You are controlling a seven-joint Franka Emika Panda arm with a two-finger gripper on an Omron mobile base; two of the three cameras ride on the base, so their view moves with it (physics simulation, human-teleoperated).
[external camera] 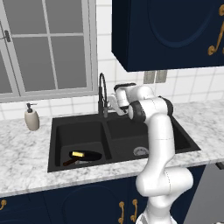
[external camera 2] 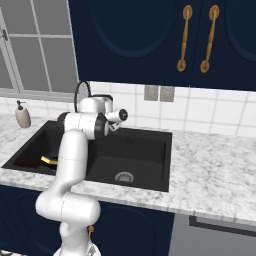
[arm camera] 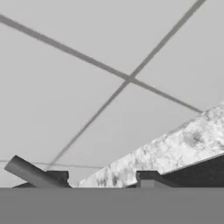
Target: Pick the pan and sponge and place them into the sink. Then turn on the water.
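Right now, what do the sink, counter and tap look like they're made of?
Sink: matte black, no shine, so it looks like composite or coated metal; a silver metal-looking drain sits in the right basin. Counter: white with grey mottling, reads as marble or granite, smooth finish. Tap: dark, probably metal, with a slim arched neck; finish too small to judge.

White-grey marbled counter (external camera: 26,148) runs along the wall. Beige soap dispenser (external camera: 31,118) stands upright on it at far left, near the window (external camera: 43,48) with its grey frame. White tile backsplash (external camera: 192,83) behind, with a grey double outlet plate (external camera 2: 159,93) on it. Dark navy upper cabinets (external camera: 170,30) carry gold curved handles (external camera 2: 186,37). Navy lower cabinet doors (external camera: 87,203) under the counter have gold handles too. Grey appliance front (external camera 2: 215,237) at lower right.
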